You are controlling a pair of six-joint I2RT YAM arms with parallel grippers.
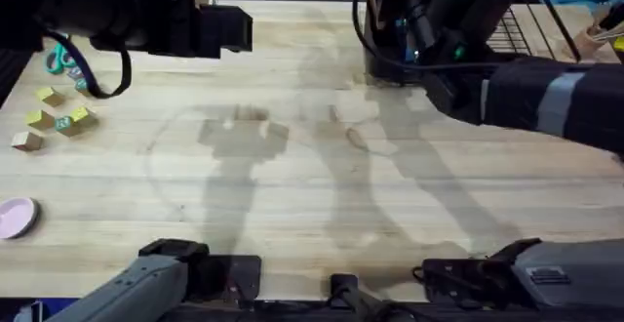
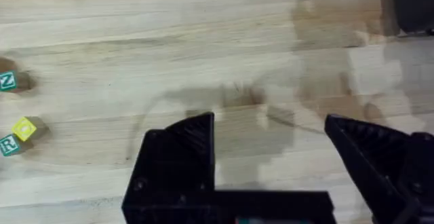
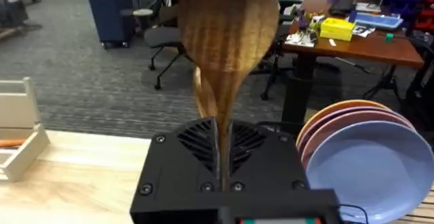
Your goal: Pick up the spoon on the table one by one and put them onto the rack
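Nearest me the left gripper (image 2: 271, 156) hung over bare desk (image 1: 292, 195) with its jaws spread wide and nothing between them, seemingly idle while the other arm worked. Off to its side sat small letter blocks (image 2: 17, 137), one showing a green "R" and another what looked like a "Z". Farther back the right gripper (image 3: 222, 149) had its jaws pressed together on the spoon (image 3: 227, 41), pinching the handle with the bowl upright, probably to drop it handle-first into the rack (image 1: 507, 34) beside stacked plates (image 3: 366, 156).
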